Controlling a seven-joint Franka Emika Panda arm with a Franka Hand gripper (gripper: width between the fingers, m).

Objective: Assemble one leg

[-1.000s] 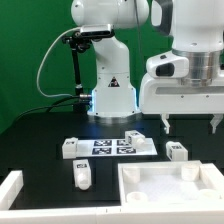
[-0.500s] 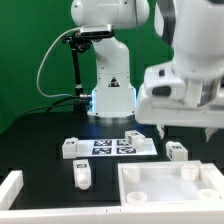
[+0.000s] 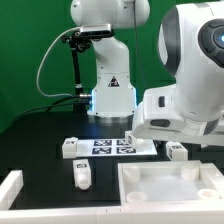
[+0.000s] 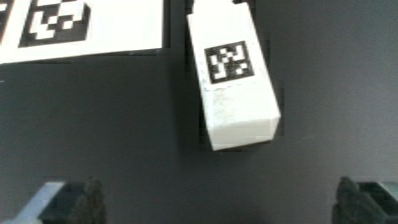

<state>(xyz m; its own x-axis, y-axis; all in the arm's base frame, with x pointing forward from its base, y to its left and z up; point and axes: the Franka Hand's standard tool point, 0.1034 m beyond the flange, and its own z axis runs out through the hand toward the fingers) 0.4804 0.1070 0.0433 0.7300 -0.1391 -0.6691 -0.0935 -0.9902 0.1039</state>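
Observation:
In the wrist view a leg [image 4: 237, 85], a small white block with a black-and-white tag on its upper face, lies on the dark table. It is ahead of my gripper [image 4: 219, 205] and apart from it. The gripper is open and empty, with its two dark fingertips [image 4: 71, 200] wide apart. A corner of the marker board [image 4: 71, 30] lies beside this leg. In the exterior view the arm's white hand hangs over the right end of the marker board [image 3: 112, 147], and its fingers are hidden. Other legs lie at the board's left [image 3: 68, 148], in front of it [image 3: 83, 174] and at its right [image 3: 177, 151].
A large white tray-like part [image 3: 150, 192] with a raised rim lies at the front on the exterior view's right. A white rim piece [image 3: 10, 190] lies at the front left. The robot base [image 3: 110, 85] and a cable stand behind the marker board.
The arm's hand has come lower and moved toward the exterior view's left. It now looms larger and hides the gripper fingers.

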